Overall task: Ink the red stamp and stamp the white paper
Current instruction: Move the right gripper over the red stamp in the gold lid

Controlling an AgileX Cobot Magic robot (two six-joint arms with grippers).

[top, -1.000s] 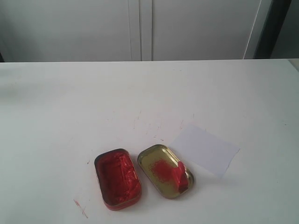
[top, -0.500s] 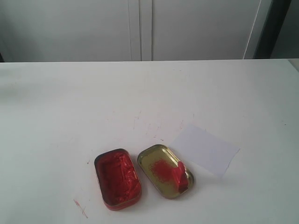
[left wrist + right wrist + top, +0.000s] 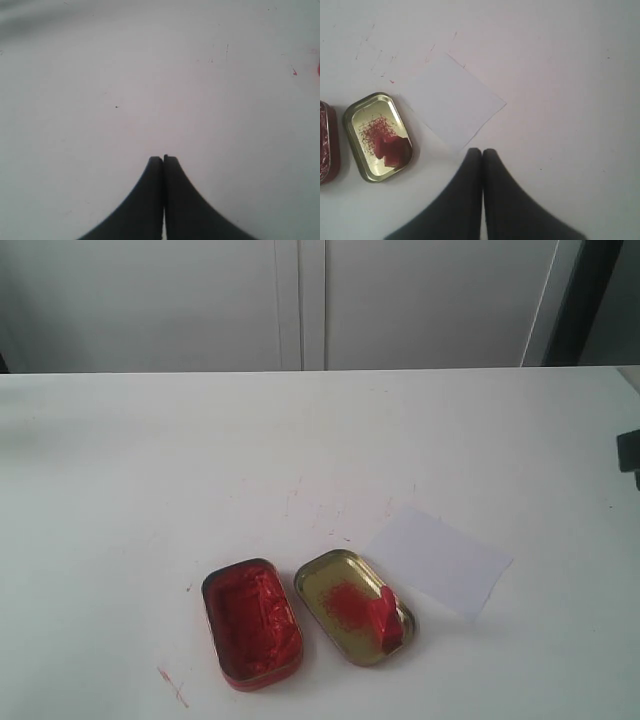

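Observation:
The red stamp (image 3: 383, 615) lies on its side inside the gold tin lid (image 3: 322, 582), on the lid's right end. In the right wrist view the stamp (image 3: 390, 149) rests in the lid (image 3: 365, 112) beside a red smear. The white paper (image 3: 440, 560) lies flat just right of the lid; no mark shows on it. My right gripper (image 3: 481, 150) is shut and empty, hovering just off the paper's (image 3: 451, 100) edge. My left gripper (image 3: 163, 158) is shut and empty over bare tabletop, away from the tins.
The open tin of red ink paste (image 3: 252, 622) stands left of the lid, almost touching it, and shows at the edge of the right wrist view (image 3: 325, 145). Red smudges mark the table. A dark part of the right arm (image 3: 628, 450) shows at the right edge.
A dark part of the right arm has come into the exterior view at the right edge. The tins, stamp and paper have not moved.

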